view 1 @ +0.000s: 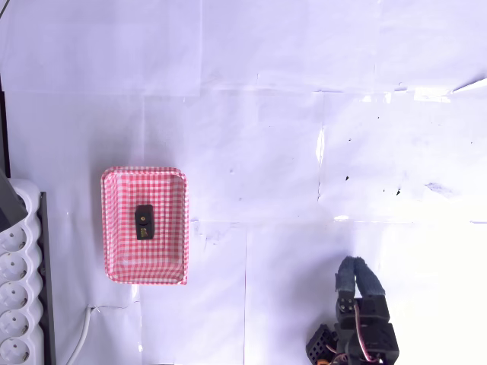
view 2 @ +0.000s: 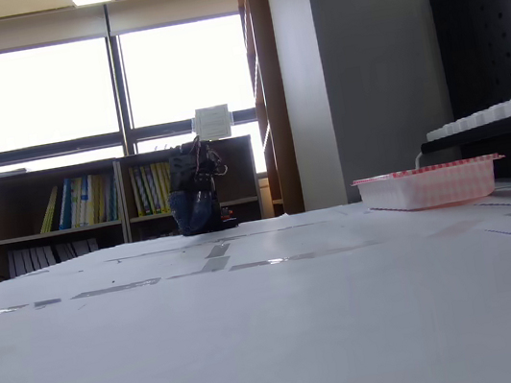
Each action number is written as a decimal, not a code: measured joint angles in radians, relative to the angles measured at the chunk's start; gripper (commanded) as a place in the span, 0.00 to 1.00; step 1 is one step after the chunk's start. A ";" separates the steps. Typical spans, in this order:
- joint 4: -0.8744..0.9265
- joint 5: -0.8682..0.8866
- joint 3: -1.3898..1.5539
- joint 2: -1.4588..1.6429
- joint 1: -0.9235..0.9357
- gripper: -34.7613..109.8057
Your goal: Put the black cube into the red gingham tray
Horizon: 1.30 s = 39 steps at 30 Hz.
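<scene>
1. Though the task calls for moving the black cube (view 1: 143, 221), it already lies inside the red gingham tray (view 1: 111, 228), near the middle of the checked floor, long side running up-down in the overhead view. A small yellowish mark shows on its top face.

2. Step in hand, as I judge it: the placing is done. Nothing is left to carry. The next move, if any, asks only that the arm stay clear of the tray and settle at rest.

3. The tray sits on the white paper-covered counter (view 1: 266, 114), left of centre in the overhead view, just beside a white socket strip (view 1: 17, 289) at the left edge. In the fixed view the tray (view 2: 426, 184) shows side-on at the right, rim up; its wall hides the cube there.

4. The arm (view 1: 358, 327) is folded low at the bottom right of the overhead view, well apart from the tray. In the fixed view it (view 2: 200, 195) reads as a dark, compact bundle at the far edge of the counter, against bookshelves (view 2: 92, 203) and bright windows.

5. Gripper (view 1: 358, 274): tucked in with the folded arm, pointing roughly up the overhead picture. It carries nothing that I can see. Whether the jaws stand parted or closed, I cannot tell; the dark shape is too blurred.
</scene>
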 measured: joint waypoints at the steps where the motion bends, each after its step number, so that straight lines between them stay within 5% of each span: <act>1: 0.043 0.005 0.000 -0.009 0.008 0.24; 39: 0.127 0.014 0.000 -0.041 -0.017 0.24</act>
